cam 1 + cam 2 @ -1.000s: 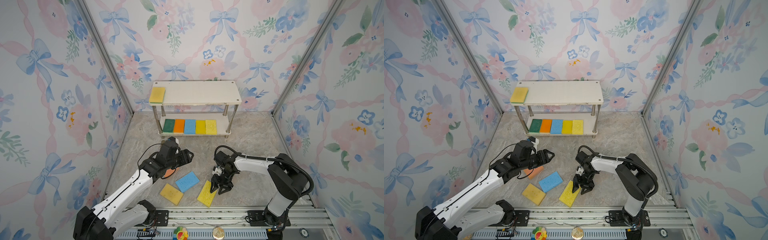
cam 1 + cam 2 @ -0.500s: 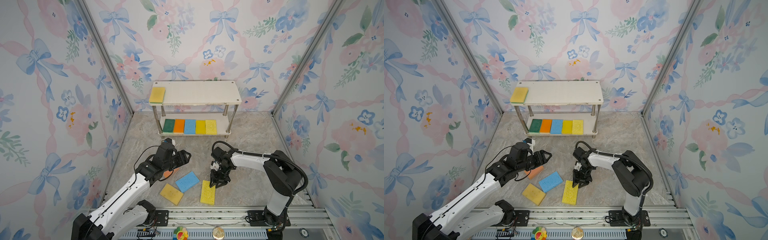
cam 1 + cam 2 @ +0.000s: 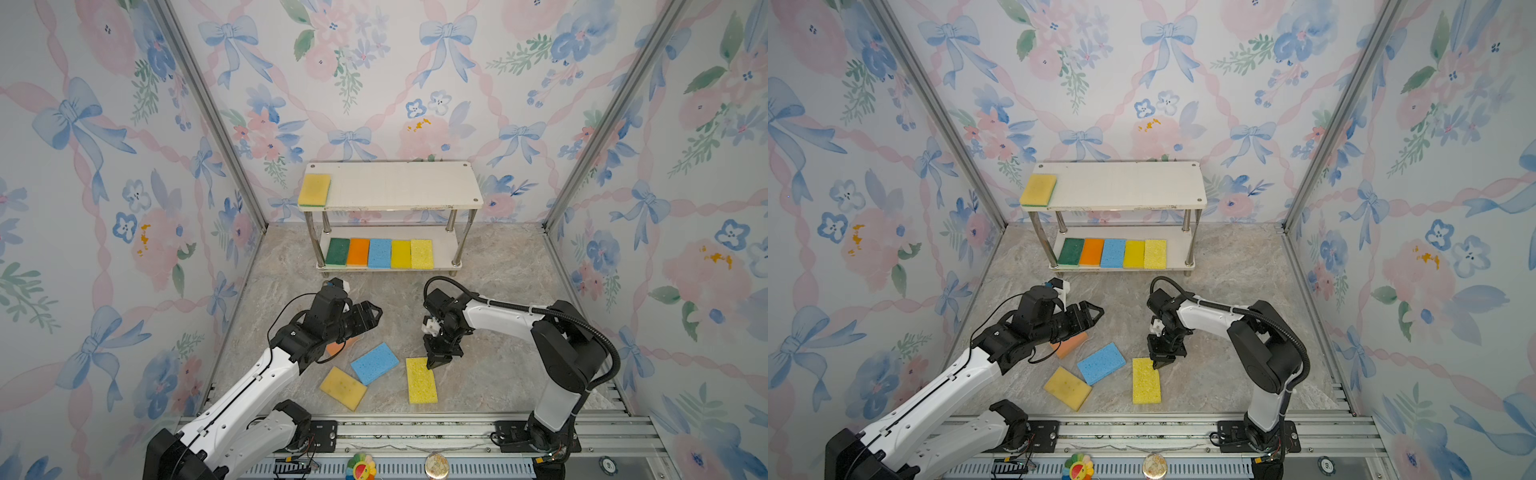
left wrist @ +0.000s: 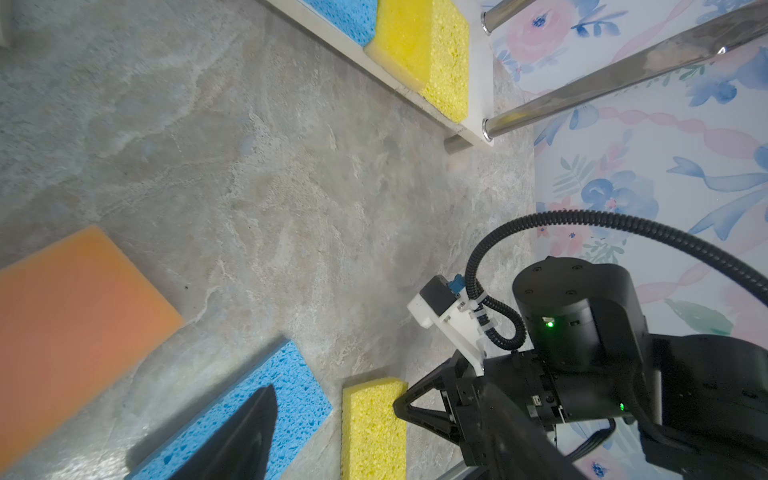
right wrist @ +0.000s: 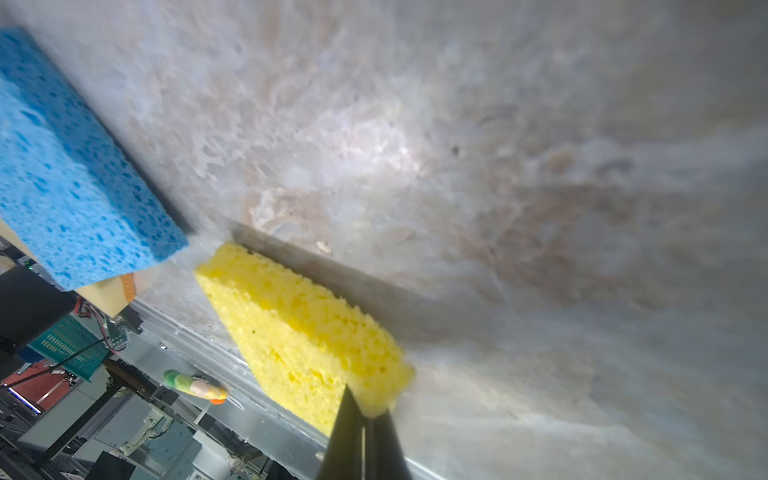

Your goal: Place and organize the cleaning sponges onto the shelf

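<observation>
The shelf (image 3: 399, 185) (image 3: 1125, 185) stands at the back. A yellow sponge (image 3: 314, 189) lies at the left end of its top board, and several sponges sit in a row (image 3: 379, 252) on the lower board. On the floor lie an orange sponge (image 3: 343, 345) (image 4: 75, 324), a blue one (image 3: 375, 363) (image 5: 70, 166), a dull yellow one (image 3: 343, 387) and a bright yellow one (image 3: 421, 380) (image 5: 307, 332). My right gripper (image 3: 432, 365) (image 5: 368, 411) points down, shut on the bright yellow sponge's far right corner. My left gripper (image 3: 374, 316) (image 4: 374, 449) hovers open over the orange sponge, holding nothing.
A metal rail (image 3: 415, 428) with the arm bases runs along the front edge, close in front of the floor sponges. Flowered walls close in the left, right and back. Bare marbled floor (image 3: 395, 299) lies between the grippers and the shelf.
My right gripper has gone from open to shut at the bright yellow sponge's corner. That sponge turned from slanted to straight. My left gripper drifted slightly left and opened a little wider.
</observation>
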`<state>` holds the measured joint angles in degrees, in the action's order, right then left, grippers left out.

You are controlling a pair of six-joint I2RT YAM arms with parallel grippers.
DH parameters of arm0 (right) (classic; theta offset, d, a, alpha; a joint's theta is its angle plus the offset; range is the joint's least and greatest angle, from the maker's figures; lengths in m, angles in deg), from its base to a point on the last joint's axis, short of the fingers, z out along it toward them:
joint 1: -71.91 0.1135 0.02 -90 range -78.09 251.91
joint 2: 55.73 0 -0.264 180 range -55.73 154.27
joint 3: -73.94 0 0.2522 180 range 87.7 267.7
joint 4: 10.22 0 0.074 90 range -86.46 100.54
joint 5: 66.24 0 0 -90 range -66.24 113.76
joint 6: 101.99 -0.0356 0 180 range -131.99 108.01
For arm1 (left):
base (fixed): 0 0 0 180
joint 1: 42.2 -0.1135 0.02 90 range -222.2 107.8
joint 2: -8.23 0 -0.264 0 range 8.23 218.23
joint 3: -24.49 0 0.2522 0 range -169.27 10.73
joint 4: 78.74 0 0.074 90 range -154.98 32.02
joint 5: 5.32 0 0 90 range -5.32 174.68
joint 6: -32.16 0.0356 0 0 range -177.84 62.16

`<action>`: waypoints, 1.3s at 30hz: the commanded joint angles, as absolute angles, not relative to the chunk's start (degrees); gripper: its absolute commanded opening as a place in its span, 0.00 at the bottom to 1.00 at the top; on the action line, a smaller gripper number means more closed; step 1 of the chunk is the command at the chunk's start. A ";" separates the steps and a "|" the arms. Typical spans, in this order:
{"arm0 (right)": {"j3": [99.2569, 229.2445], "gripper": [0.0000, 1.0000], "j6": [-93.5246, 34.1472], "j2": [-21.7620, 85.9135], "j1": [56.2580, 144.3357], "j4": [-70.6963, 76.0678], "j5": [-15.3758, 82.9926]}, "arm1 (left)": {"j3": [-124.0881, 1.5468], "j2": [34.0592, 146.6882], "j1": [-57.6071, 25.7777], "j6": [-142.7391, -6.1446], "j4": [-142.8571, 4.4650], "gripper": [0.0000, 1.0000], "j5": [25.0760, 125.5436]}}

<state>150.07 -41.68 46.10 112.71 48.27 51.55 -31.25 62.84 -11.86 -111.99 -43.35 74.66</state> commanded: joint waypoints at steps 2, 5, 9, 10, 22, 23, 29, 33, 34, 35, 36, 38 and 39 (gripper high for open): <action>155.83 0.00 -37.20 39.81 106.87 54.86 52.18 | -31.33 64.70 -12.28 -111.98 -49.92 0.84 68.58; 161.86 0.00 -34.30 36.93 102.60 59.13 55.05 | -31.34 66.45 -12.25 -114.53 -57.77 0.85 63.81; 170.52 0.01 -32.62 35.21 97.71 61.73 61.48 | -33.01 69.56 -12.40 -117.06 -67.32 0.86 58.88; 172.27 0.01 -32.49 35.08 96.81 62.18 62.71 | -33.88 70.55 -12.35 -117.00 -67.90 0.86 58.19; 184.01 0.02 -33.78 36.93 95.90 61.75 71.77 | -41.08 78.81 -11.59 -119.30 -78.01 0.78 50.92; 184.47 0.02 -33.74 37.28 96.09 62.02 71.79 | -41.21 79.26 -11.61 -119.21 -78.16 0.77 50.92; 185.90 0.02 -33.95 38.50 96.58 61.68 73.04 | -42.04 81.47 -11.44 -119.18 -79.33 0.43 50.62; 185.90 0.07 -34.04 38.76 96.75 61.63 73.24 | -42.92 82.55 -11.62 -118.94 -79.56 0.19 50.49; 185.70 0.12 -34.21 38.76 96.62 61.56 73.24 | -43.09 82.76 -11.61 -118.85 -79.57 0.17 50.35; 185.54 0.21 -34.51 38.78 96.40 61.50 73.24 | -43.30 82.87 -11.67 -118.77 -79.61 0.15 50.40; 185.27 0.29 -34.87 38.76 96.20 61.46 73.16 | -43.45 82.97 -11.78 -118.72 -79.62 0.13 50.40; 184.28 0.40 -35.66 38.30 95.50 61.06 73.00 | -43.41 82.91 -12.27 -118.86 -79.75 0.13 50.55; 183.27 0.44 -36.37 37.55 95.15 60.29 73.06 | -43.32 82.74 -12.72 -119.12 -79.74 0.13 50.78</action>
